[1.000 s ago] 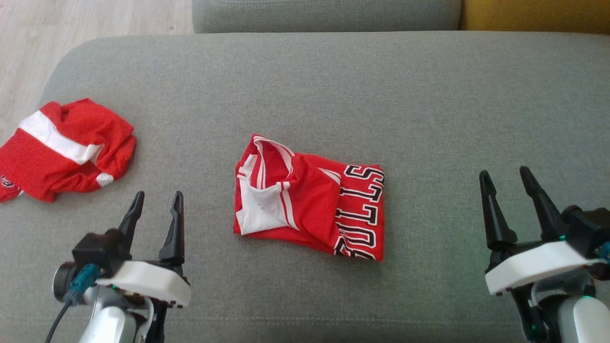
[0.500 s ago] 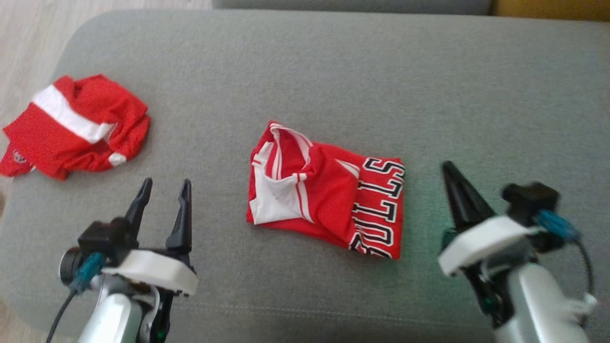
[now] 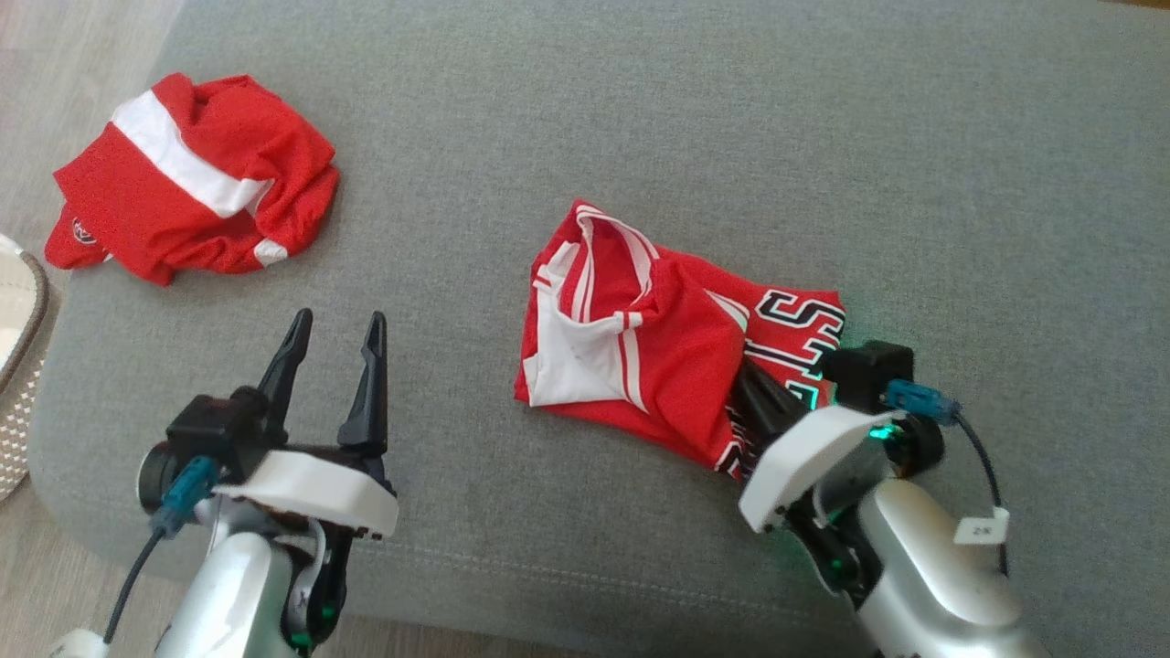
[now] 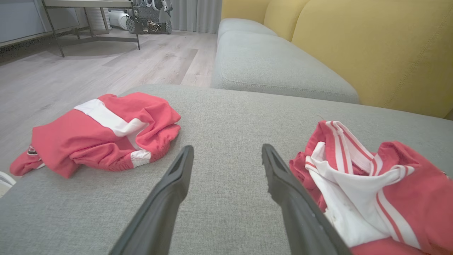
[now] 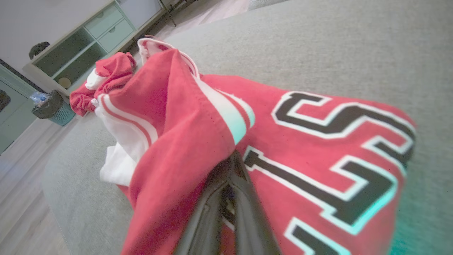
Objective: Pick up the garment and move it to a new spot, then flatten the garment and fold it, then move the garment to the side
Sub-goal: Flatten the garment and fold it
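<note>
Jersey is lying crumpled at centre of head view on grey cushion. White lining is showing on its left half, and black block lettering is running along its right edge.

Right gripper is reaching in from lower right and biting into the jersey's lower right corner. Its fingers are pressing tight together, with the tips buried under a red fold and cloth pinched between them. In right wrist view the fold is draping over the closed fingers, and the lettering is spreading out to their right.

Left gripper is hovering at lower left of head view with jaws standing wide apart and gripping nothing. In left wrist view bare cushion is showing between its fingers. The jersey is sitting just beside the right-hand finger; cannot tell if they are touching.

Second garment, red with a white band, is lying bunched at upper left of head view, well apart from the jersey. Basket is peeking in at far left edge. Yellow backrest is rising at upper right of left wrist view.
</note>
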### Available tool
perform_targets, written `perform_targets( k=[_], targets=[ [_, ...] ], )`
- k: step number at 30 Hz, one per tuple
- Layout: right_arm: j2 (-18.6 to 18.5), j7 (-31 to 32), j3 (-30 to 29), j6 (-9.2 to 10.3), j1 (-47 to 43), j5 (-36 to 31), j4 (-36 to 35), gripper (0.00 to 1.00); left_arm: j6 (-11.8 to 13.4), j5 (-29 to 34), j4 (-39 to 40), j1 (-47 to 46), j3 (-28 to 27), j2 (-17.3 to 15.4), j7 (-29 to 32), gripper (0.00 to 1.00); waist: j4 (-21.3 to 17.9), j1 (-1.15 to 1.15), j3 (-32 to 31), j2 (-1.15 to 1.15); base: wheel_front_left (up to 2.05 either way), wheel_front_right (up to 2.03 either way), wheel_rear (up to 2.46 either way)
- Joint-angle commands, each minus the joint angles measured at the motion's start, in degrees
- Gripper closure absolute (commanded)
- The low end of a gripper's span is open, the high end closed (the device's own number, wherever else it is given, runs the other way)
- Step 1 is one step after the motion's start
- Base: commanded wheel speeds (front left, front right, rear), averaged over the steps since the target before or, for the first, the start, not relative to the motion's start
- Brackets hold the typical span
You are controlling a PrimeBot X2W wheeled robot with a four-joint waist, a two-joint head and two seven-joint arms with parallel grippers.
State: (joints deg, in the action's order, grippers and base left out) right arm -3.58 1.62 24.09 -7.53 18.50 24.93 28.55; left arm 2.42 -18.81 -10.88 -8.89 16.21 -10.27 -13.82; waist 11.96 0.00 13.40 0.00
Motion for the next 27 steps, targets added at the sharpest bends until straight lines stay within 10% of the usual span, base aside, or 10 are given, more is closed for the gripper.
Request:
perform_targets(
  k=[1, 13, 27],
  targets=[
    [0.7, -0.9, 1.8, 0.04, 2.0, 0.6, -1.5, 1.0, -0.3, -0.5, 1.5, -2.8, -2.0, -0.6, -0.8, 0.0, 0.0, 0.0, 0.1, 0.0, 0.0, 0.0, 0.0],
    [0.7, -3.1, 17.0, 0.04, 6.3, 2.5, 0.6, 1.0, -0.9, -0.2, 0.8, -3.3, -2.4, -0.1, -1.1, 0.0, -0.5, 0.0, 0.7, 0.0, 0.0, 0.0, 0.0],
    [0.7, -7.2, 18.1, 0.04, 8.4, 2.5, 0.8, 1.0, -1.5, 0.4, 0.8, -3.4, -2.9, 0.6, -1.2, 0.0, -0.7, 0.0, 0.8, 0.0, 0.0, 0.0, 0.0]
  ],
)
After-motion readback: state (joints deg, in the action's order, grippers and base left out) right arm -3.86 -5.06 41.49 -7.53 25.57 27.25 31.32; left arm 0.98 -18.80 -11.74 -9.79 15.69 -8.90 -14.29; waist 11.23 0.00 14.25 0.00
